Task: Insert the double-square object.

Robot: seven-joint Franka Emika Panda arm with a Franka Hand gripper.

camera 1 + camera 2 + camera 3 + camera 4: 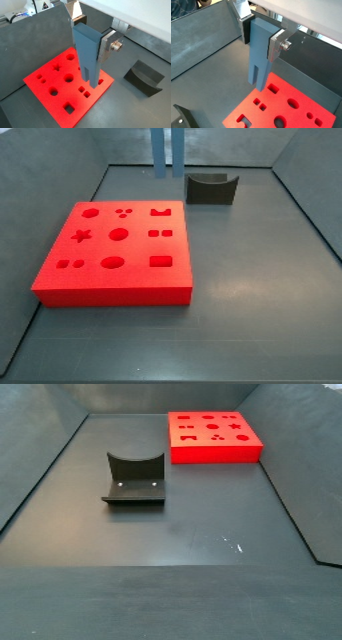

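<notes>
Wrist views both show the gripper (93, 42) clamped on the double-square object (87, 55), a tall blue piece hanging straight down with a forked lower end. One silver finger (278, 44) is pressed flat against its side; the other finger is pressed against the opposite side.

So the grasp is done, and the piece is up in the air above the red board (63, 87), not touching it. In a side view only the lower end of the blue piece (163, 150) pokes in from above, at roughly 1 o'clock from the board (114, 288) and close to the fixture (210, 188). The other side view doesn't catch the gripper at all, just the board (214, 452) and the fixture (134, 479).

What's left, I'd say, is basically everything that matters: line it up over the pair of small square holes (84, 91) (I think that's the match, hard to be sure) and lower it in. Nothing is seated in the board yet.
</notes>
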